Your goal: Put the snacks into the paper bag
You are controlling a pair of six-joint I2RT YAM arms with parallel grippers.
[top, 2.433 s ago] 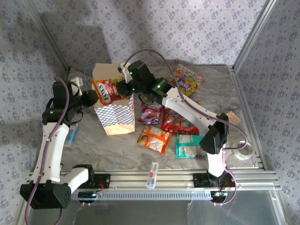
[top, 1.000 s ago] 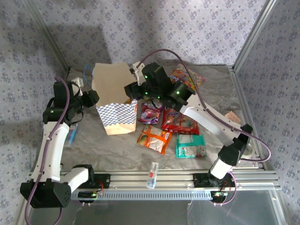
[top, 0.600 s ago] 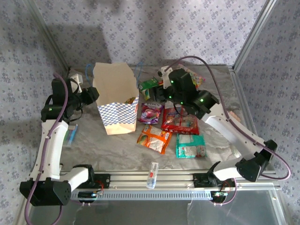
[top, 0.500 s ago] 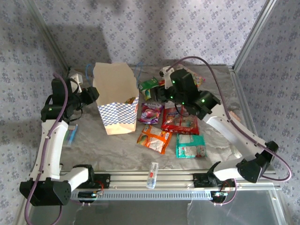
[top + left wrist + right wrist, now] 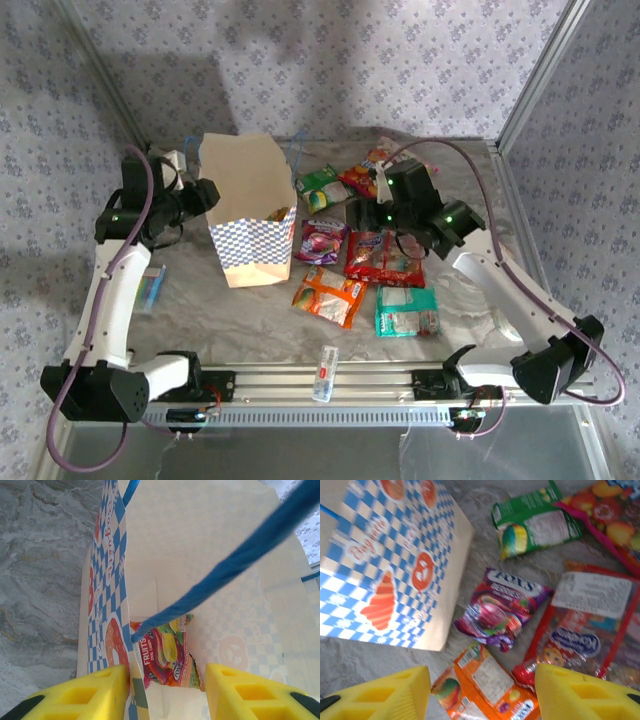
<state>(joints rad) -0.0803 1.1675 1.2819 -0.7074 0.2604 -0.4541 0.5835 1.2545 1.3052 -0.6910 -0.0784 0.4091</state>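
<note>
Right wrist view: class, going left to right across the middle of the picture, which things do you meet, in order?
In order: tan kraft paper bag with blue-and-white checkered band → purple glossy plastic snack packet → red glossy plastic snack packet with a white label.

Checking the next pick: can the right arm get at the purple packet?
Probably yes. The right gripper hangs open close to the purple packet, which lies uncovered, with nothing on top; the paper bag stands beside it, not over it.

One packet (image 5: 165, 655) inside bag (image 5: 245, 205), others (image 5: 375, 260) right.
</note>
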